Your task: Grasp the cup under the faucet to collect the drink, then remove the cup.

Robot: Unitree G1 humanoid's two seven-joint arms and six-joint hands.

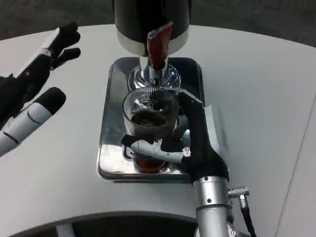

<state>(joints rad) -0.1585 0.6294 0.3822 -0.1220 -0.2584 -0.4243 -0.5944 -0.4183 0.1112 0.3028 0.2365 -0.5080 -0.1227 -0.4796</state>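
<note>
**Mia:** Shiny metal everywhere! Where is the cup?

**Ben:** It is held up above the silver tray, right under the faucet. The red handle of the faucet is just above it. The cup is clear with ribs, it stands straight up, and there is dark drink inside it.

**Mia:** Which robot hand has it?

**Ben:** The right robot hand. Its fingers wrap around the cup from the near side and the right side, so it is gripping the cup. The cup is just ahead of that palm, touching it.

**Mia:** And the other one?

**Ben:** The left robot hand is well off to the left, above the white worktop. Its fingers are spread apart and it holds nothing. It is much farther from the cup.

**Mia:** So what comes next?

**Ben:** I think the drink is in, so the cup has to come away. The faucet is right over the cup's mouth, and the big dark tank is behind it. So going up or away from the robot looks bad. Back toward the robot looks best.

**Mia:** Is there room?

**Ben:** Some. The tray has a raised rim on the near side, but the cup is already lifted clear of it. To the right of the robot hand the worktop is bare. The cup must stay upright or the drink could spill.
</note>
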